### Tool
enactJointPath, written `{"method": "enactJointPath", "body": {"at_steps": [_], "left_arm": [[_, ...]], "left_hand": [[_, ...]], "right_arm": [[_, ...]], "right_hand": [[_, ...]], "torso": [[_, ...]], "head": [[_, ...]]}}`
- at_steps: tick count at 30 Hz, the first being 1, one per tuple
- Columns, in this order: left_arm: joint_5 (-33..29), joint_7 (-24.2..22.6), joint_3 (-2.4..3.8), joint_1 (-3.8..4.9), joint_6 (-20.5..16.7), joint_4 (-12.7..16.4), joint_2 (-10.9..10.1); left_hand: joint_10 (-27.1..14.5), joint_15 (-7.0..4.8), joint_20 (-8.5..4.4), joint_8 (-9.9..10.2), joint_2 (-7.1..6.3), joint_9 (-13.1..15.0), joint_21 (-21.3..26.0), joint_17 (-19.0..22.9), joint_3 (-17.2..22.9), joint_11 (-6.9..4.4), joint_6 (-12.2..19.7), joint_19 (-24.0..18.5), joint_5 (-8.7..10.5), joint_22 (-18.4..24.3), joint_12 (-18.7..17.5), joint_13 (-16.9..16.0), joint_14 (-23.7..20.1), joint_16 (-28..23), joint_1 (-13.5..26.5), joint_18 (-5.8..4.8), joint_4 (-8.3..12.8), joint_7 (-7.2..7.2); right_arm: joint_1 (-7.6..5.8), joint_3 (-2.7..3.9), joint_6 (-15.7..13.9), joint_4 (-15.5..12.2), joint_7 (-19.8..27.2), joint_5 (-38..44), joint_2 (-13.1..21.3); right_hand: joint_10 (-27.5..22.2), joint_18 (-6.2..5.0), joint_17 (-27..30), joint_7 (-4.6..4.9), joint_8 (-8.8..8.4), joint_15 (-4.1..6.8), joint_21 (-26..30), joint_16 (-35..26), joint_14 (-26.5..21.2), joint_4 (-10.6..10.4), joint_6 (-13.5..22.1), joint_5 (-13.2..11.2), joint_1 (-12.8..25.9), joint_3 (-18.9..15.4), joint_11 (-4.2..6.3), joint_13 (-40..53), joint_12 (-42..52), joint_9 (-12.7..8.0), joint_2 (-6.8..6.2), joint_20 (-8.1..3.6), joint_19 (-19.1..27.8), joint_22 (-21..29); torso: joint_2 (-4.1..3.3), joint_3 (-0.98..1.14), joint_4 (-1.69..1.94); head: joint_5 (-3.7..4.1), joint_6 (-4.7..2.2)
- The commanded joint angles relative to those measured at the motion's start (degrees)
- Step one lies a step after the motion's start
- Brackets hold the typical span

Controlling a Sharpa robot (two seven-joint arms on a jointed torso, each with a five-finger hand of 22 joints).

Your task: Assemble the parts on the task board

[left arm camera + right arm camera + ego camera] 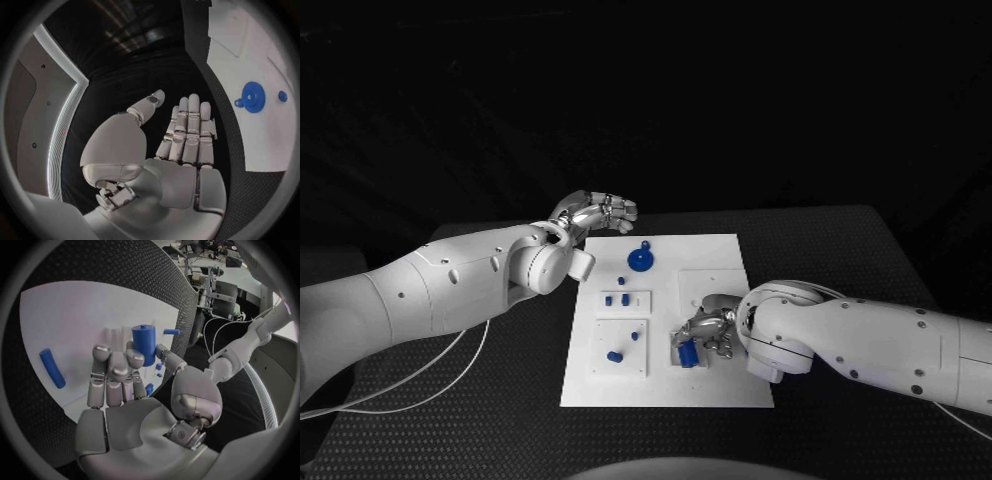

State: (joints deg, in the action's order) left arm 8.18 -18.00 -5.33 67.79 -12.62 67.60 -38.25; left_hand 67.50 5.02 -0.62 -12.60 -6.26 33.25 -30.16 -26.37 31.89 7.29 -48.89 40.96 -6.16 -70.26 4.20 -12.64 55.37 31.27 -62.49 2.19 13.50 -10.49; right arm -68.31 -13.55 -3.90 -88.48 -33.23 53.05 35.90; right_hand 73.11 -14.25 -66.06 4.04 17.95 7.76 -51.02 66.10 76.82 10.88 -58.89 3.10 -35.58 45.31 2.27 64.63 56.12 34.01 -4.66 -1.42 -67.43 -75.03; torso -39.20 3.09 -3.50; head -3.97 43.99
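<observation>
1. Right hand (707, 335) over the task board's (733, 250) near right part, fingers closed round an upright blue cylinder (144, 344); probably lining it up with a seat.
2. Left hand (596, 212) off the board's far left corner, fingers apart, empty; likely parked clear.
3. Blue gear (640, 260) lies flat on the board's far part.
4. Seat under the cylinder hidden by fingers; small pieces unclear.

No legible text, labels or numbers.
The white task board (711, 255), its blue parts (639, 261) and the casings of both arms carry no readable marking, brand or sign in any view.
</observation>
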Motion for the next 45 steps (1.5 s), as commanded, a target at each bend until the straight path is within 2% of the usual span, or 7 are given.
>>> {"method": "enactJointPath", "body": {"at_steps": [1, 19, 24, 32, 35, 39, 45], "left_arm": [[-0.26, -0.12, 0.04, 0.04, 0.99, 0.29, 0.13], [-0.26, 0.02, 0.04, 0.04, 1.01, 0.30, 0.02], [-0.26, 0.02, 0.04, 0.04, 1.04, 0.33, 0.05], [-0.26, 0.03, 0.04, 0.04, 1.02, 0.30, 0.01], [-0.26, 0.02, 0.04, 0.04, 1.06, 0.33, 0.01], [-0.26, 0.07, 0.04, 0.04, 1.01, 0.29, 0.01], [-0.26, 0.10, 0.04, 0.04, 1.14, 0.30, 0.03]], "left_hand": [[-0.36, 0.38, 0.28, -0.24, -0.09, -0.08, 0.19, -0.07, -0.12, -0.03, 0.46, -0.04, 0.37, -0.10, 0.02, 0.09, -0.12, -0.27, 0.51, 0.19, -0.36, 0.13], [-0.41, 0.42, 0.30, -0.26, -0.11, -0.11, 0.30, -0.23, -0.12, -0.01, 0.50, -0.05, 0.36, -0.18, 0.01, 0.13, -0.19, -0.46, 0.64, 0.20, -0.56, 0.13], [-0.42, 0.42, 0.30, -0.27, -0.11, -0.12, 0.31, -0.26, -0.12, -0.01, 0.50, -0.06, 0.36, -0.19, 0.01, 0.14, -0.19, -0.49, 0.65, 0.20, -0.58, 0.13], [-0.42, 0.42, 0.30, -0.27, -0.12, -0.12, 0.32, -0.28, -0.12, -0.01, 0.51, -0.06, 0.36, -0.20, 0.01, 0.14, -0.19, -0.51, 0.66, 0.20, -0.61, 0.12], [-0.42, 0.42, 0.30, -0.27, -0.12, -0.12, 0.33, -0.29, -0.12, -0.01, 0.51, -0.06, 0.36, -0.21, 0.01, 0.14, -0.19, -0.52, 0.66, 0.21, -0.61, 0.12], [-0.42, 0.42, 0.30, -0.27, -0.12, -0.13, 0.34, -0.31, -0.11, -0.01, 0.52, -0.06, 0.36, -0.22, 0.01, 0.15, -0.19, -0.54, 0.66, 0.21, -0.62, 0.12], [-0.43, 0.42, 0.30, -0.28, -0.13, -0.13, 0.36, -0.35, -0.10, -0.01, 0.53, -0.06, 0.36, -0.23, 0.01, 0.15, -0.19, -0.57, 0.64, 0.22, -0.63, 0.12]], "right_arm": [[0.17, -0.24, 2.28, 0.32, -0.21, -1.10, -0.22], [0.18, -0.38, 0.99, 1.40, -0.01, 0.34, -0.49], [0.19, -0.38, 1.16, 1.40, 0.05, 0.54, -0.53], [0.23, -0.39, 1.47, 1.23, 0.29, 1.61, -0.52], [0.26, -0.39, 1.42, 1.20, 0.47, 2.19, -0.50], [0.30, -0.39, 1.10, 0.90, 0.93, 2.77, -0.40], [0.37, -0.39, -0.52, 0.38, 1.46, 4.49, -0.26]], "right_hand": [[-0.42, -0.75, 0.09, -0.15, -0.38, 0.43, -0.31, 0.23, 0.07, -0.21, -2.69, -0.31, 0.61, -0.09, 0.23, 0.08, -0.33, -0.40, 0.01, 0.03, 0.23, -0.67], [-0.54, -0.75, 0.35, -0.12, -0.60, 0.41, -0.31, 0.31, -0.11, -0.60, -2.69, -0.31, 2.60, -0.46, 0.19, 0.33, -0.46, -0.49, -0.52, 0.02, 0.43, -0.63], [-0.68, -0.74, 0.54, -0.01, -0.78, 0.36, -0.35, 0.31, -0.24, -0.70, -2.54, -0.31, 5.33, -2.83, 0.09, 0.43, -0.63, -0.52, -2.30, 0.13, 0.53, -0.62], [-0.83, -0.75, 0.76, -0.04, -0.93, 0.41, -0.32, 0.32, -0.39, 0.75, -2.35, -0.31, 6.66, -5.75, 0.13, 0.56, -0.83, -0.48, -2.62, -0.09, 0.76, -0.59], [-1.01, -0.75, 0.81, 0.07, -1.07, 0.38, -0.30, 0.29, -0.53, 1.80, -2.08, -0.24, 7.29, -7.43, 0.07, 0.61, -0.92, -0.50, -4.27, -0.07, 0.94, -0.62], [-1.13, -0.75, 1.01, -0.02, -1.13, 0.45, -0.13, 0.30, -0.67, 3.92, -2.00, -0.30, 6.91, -9.67, 0.12, 0.75, -1.09, -0.38, -3.07, -0.39, 1.12, -0.47], [-0.92, -0.75, 1.20, -0.08, -1.13, 0.52, -0.10, 0.37, -0.60, 5.14, -2.13, -0.29, 2.86, -7.96, 0.18, 0.85, -1.15, -0.31, -1.29, -0.67, 0.87, -0.34]], "torso": [[0.00, 0.02, 0.00], [-0.04, 0.02, -0.07], [-0.02, -0.01, -0.06], [-0.03, 0.01, -0.08], [-0.05, 0.02, -0.10], [-0.02, 0.03, -0.10], [-0.04, 0.04, -0.08]], "head": [[-0.24, 0.17], [-0.74, 0.15], [-0.85, 0.22], [-1.00, 0.31], [-1.05, 0.32], [-1.04, 0.35], [-1.07, 0.39]]}}
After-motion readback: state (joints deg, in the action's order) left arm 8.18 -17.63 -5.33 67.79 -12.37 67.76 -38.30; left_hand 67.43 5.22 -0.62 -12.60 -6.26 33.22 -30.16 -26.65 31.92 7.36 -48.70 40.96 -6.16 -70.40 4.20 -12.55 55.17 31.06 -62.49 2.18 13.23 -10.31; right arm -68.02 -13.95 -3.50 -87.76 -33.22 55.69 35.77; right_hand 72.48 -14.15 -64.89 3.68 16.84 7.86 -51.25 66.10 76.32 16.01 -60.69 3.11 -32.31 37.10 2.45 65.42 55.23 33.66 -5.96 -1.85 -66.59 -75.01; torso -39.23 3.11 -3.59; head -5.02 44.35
